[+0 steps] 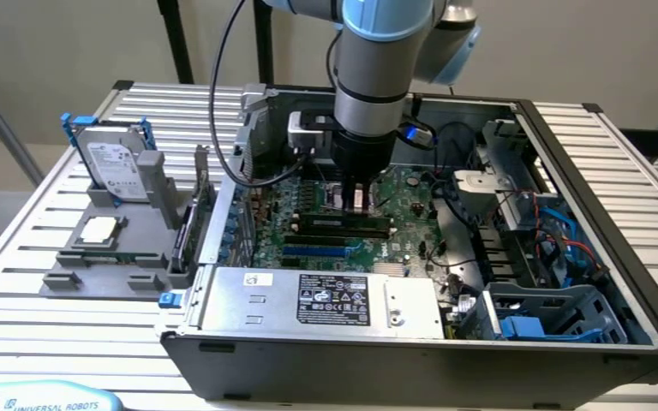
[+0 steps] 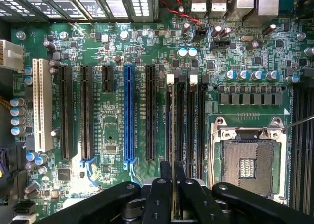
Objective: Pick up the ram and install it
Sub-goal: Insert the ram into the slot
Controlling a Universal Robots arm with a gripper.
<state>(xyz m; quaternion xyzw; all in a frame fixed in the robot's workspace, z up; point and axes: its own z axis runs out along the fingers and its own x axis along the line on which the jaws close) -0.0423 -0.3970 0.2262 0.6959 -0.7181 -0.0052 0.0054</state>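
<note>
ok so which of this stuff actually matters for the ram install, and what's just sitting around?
In the job:
- ram, edge-on over the board
- gripper, shut on it
- black memory slots on the motherboard

Lying about:
- hard drive and processor chip on the grey stand outside the case
- power supply
- empty CPU socket

Inside the matt grey sheet-metal computer case, the motherboard is glossy green laminate carrying black, blue and white plastic slots. Beside the case, the hard drive looks like brushed metal in a blue plastic bracket.
</note>
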